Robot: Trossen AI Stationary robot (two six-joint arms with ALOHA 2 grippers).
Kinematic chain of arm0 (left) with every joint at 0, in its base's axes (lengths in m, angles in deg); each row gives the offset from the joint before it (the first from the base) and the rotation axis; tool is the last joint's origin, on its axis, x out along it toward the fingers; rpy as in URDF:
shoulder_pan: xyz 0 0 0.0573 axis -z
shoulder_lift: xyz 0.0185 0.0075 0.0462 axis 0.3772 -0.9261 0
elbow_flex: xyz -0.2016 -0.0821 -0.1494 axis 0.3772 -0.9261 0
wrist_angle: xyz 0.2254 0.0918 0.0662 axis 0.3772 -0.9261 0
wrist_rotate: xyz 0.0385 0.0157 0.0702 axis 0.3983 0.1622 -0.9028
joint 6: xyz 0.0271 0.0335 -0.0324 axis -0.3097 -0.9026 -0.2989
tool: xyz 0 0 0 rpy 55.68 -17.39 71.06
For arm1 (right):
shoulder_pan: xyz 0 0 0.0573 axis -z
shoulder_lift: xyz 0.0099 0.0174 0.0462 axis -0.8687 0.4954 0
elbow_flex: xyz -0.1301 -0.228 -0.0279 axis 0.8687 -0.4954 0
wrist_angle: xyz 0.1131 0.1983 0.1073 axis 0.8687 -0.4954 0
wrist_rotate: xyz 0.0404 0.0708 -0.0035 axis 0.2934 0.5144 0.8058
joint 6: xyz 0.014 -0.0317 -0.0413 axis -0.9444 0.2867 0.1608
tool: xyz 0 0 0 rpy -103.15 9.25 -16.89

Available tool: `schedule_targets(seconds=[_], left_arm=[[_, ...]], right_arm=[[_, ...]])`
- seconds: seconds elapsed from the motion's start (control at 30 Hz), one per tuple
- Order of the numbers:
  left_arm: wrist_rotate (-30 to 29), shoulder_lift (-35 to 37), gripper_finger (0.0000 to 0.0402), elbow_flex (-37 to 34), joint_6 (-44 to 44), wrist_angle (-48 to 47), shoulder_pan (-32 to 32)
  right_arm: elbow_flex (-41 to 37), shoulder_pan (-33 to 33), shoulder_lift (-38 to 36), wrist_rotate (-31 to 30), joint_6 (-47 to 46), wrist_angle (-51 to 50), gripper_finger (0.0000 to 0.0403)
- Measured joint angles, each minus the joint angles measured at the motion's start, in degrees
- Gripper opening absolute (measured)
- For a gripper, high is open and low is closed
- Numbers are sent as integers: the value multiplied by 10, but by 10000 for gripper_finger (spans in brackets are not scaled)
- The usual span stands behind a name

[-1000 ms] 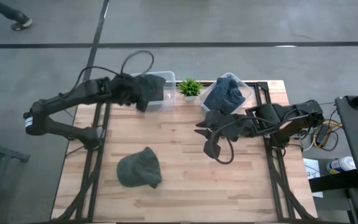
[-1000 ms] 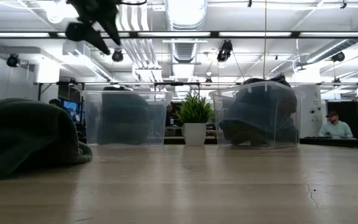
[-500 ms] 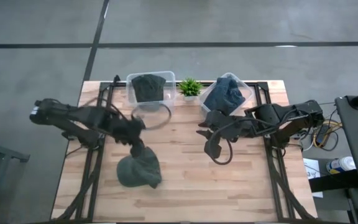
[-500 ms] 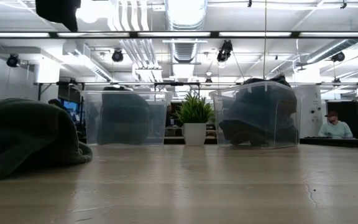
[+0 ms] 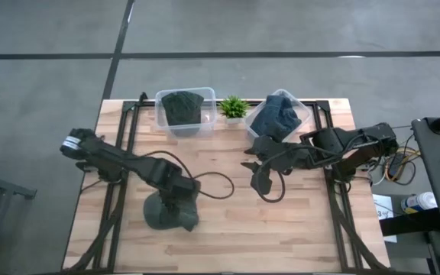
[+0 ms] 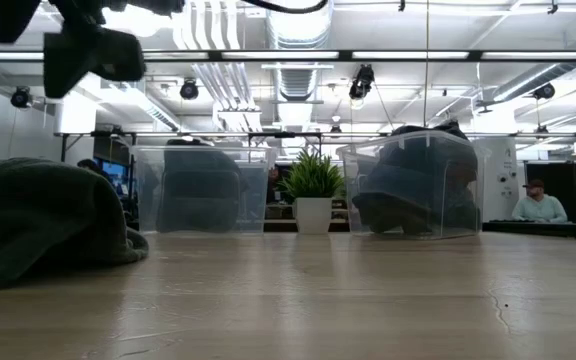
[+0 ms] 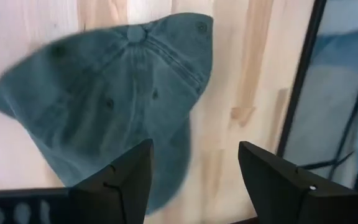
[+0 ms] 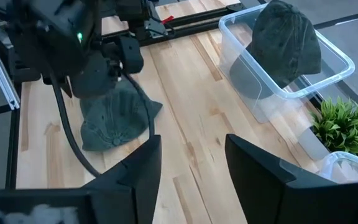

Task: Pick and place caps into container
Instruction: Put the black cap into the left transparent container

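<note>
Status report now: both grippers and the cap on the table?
Left gripper open above dark green fabric cap. Right gripper open, empty, mid-table. Nothing blocking.

High view straight down; low view table-level, facing bins; wrist views close. All share the cap (image 5: 171, 212).

Bench (image 5: 228, 191) is pale planked wood, smooth with a slight sheen, on a matt black metal frame (image 5: 341, 221). Loose cap (image 7: 114, 93) is soft matt woven cloth with visible stitched seams and eyelets; both containers (image 8: 291, 59) (image 5: 292, 107) are clear glossy plastic. Left gripper (image 7: 194, 180) and right gripper (image 8: 188, 162) fingers look like matt black plastic.
</note>
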Motion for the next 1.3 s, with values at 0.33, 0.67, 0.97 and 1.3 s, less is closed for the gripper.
schedule_targets(seconds=[0.33, 0.67, 0.97, 1.3], left_arm=[[-23, -66, 227, -1, -209, 38, 10], [-21, -144, 227, -1, -249, 43, 10], [29, -180, 223, -4, -260, 43, 16], [15, -161, 36, -4, -240, 32, 17]], right_arm=[[-26, -3, 0, 1, -12, 0, 187], [-32, -10, 0, 1, -25, 2, 187], [-32, -10, 0, 1, -28, 3, 187], [-32, -11, -3, 2, -28, 2, 187]])
